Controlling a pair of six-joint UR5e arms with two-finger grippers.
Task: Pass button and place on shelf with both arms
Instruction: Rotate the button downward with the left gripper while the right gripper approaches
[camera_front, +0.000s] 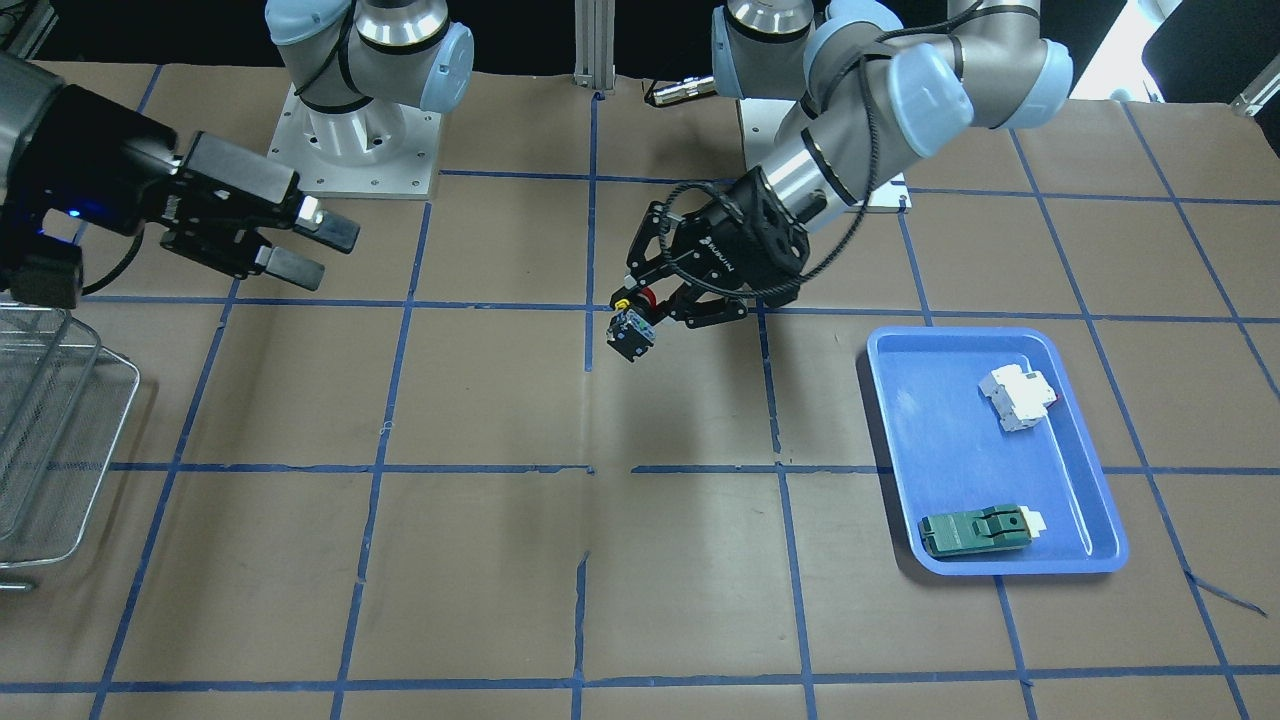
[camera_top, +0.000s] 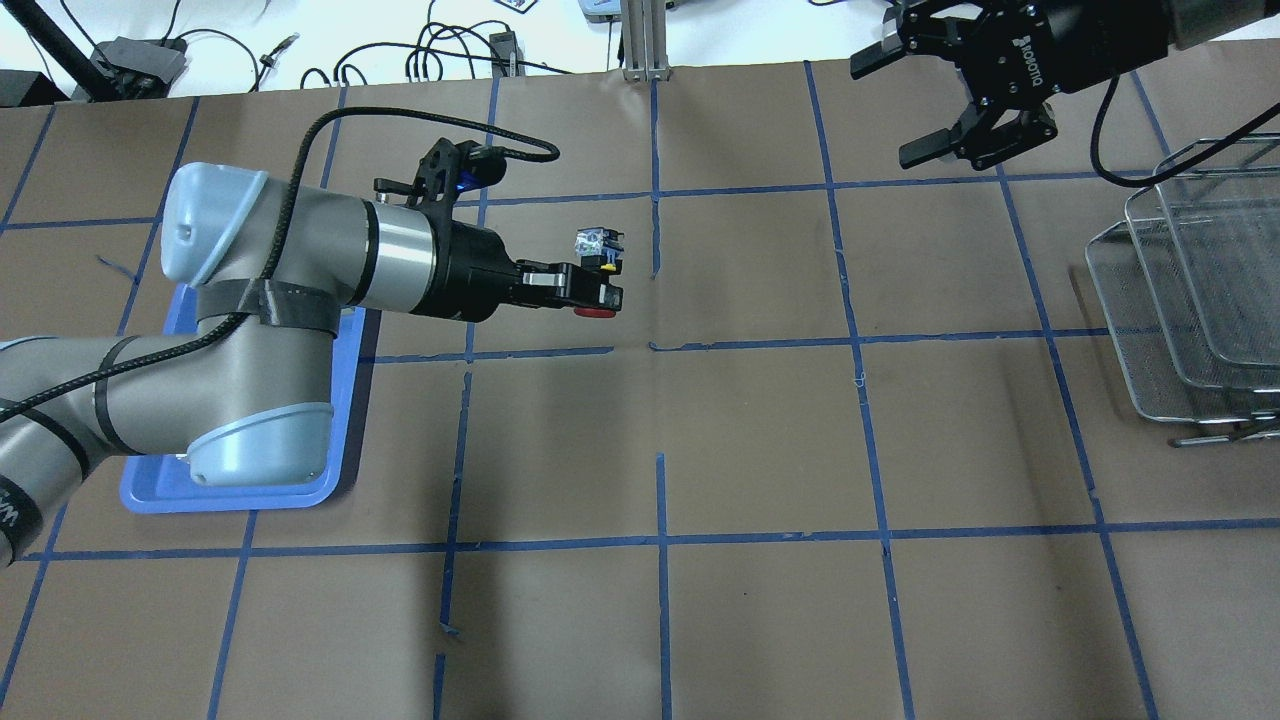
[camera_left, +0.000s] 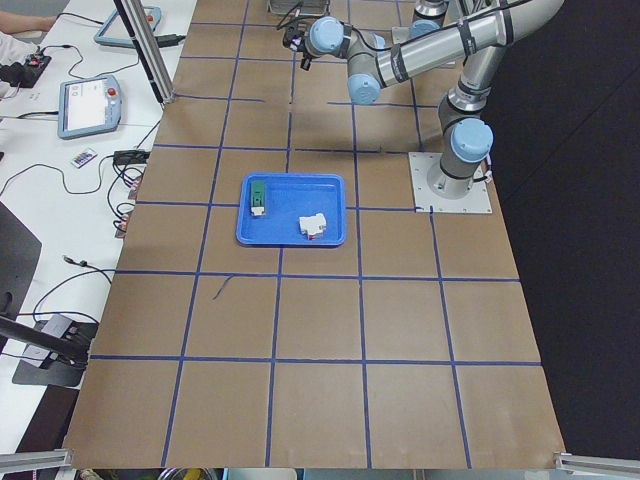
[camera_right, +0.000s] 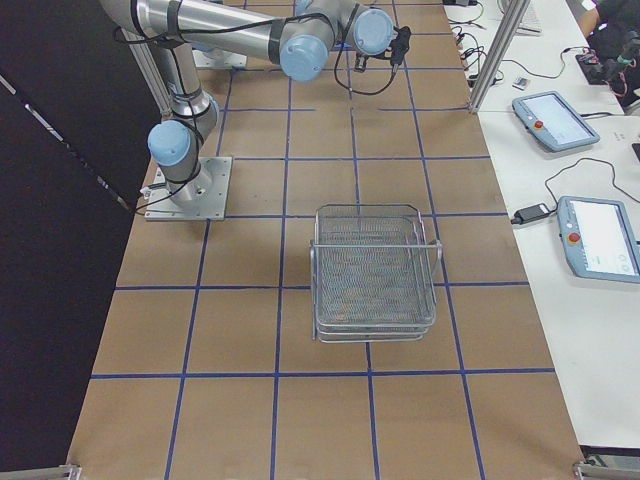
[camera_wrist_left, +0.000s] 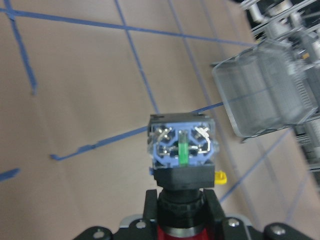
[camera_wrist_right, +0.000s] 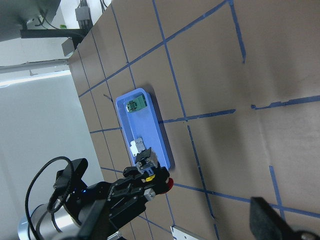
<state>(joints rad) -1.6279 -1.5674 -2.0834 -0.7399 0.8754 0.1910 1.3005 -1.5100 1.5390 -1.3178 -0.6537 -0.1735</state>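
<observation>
We judge the hand-over to be the step in hand. The left gripper (camera_front: 645, 305) is clamped on the button (camera_front: 631, 337) and holds it off the table near the middle of the front-facing view. The right gripper (camera_front: 318, 250) hangs in that view's upper left with its fingers spread, well apart from the button. The shelf (camera_top: 1140, 320) sits at the right edge of the overhead view, holding nothing that we can see.

Next, as we read it, the two grippers must meet, and the right one must close on the free block end before the left lets go.

The left wrist view shows the blue terminal block pointing away from the fingers, with the red cap tucked between them. The front-facing view shows the blue tray (camera_front: 900, 440) unhidden, with the white breaker (camera_front: 1018, 397) and green part (camera_front: 975, 530) in it.
</observation>
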